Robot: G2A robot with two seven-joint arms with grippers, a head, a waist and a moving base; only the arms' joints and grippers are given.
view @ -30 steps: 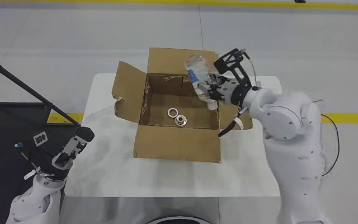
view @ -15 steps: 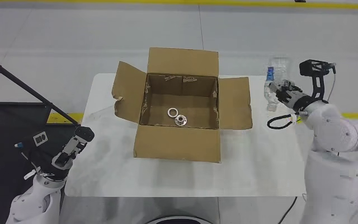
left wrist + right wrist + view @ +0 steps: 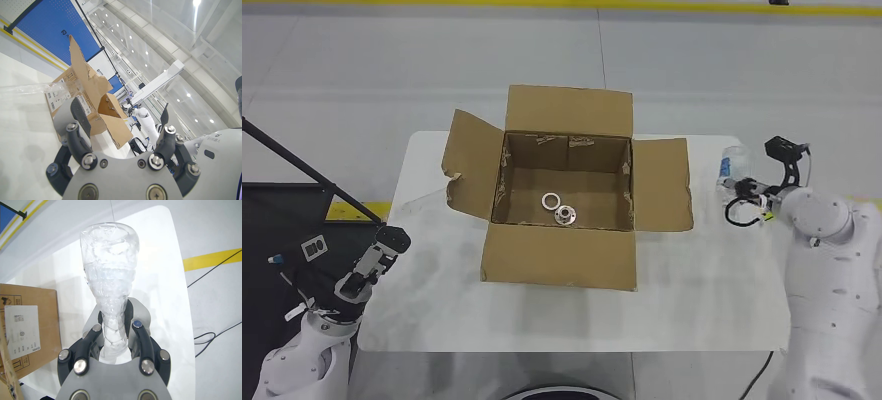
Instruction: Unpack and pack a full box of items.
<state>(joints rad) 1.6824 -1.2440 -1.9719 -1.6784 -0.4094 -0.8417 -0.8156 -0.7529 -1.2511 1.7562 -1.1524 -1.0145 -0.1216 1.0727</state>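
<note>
Right pincer (image 3: 113,315) grips a clear bottle (image 3: 109,262) over the desk (image 3: 442,290), right of the open box (image 3: 562,260) holding two rings (image 3: 558,207). Left pincer (image 3: 121,109) is open, at lower left.

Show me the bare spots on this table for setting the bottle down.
Bare table lies between the cardboard box and the right edge, by the right gripper holding the plastic bottle. The strip in front of the box is free too. Open flaps crowd the middle.
</note>
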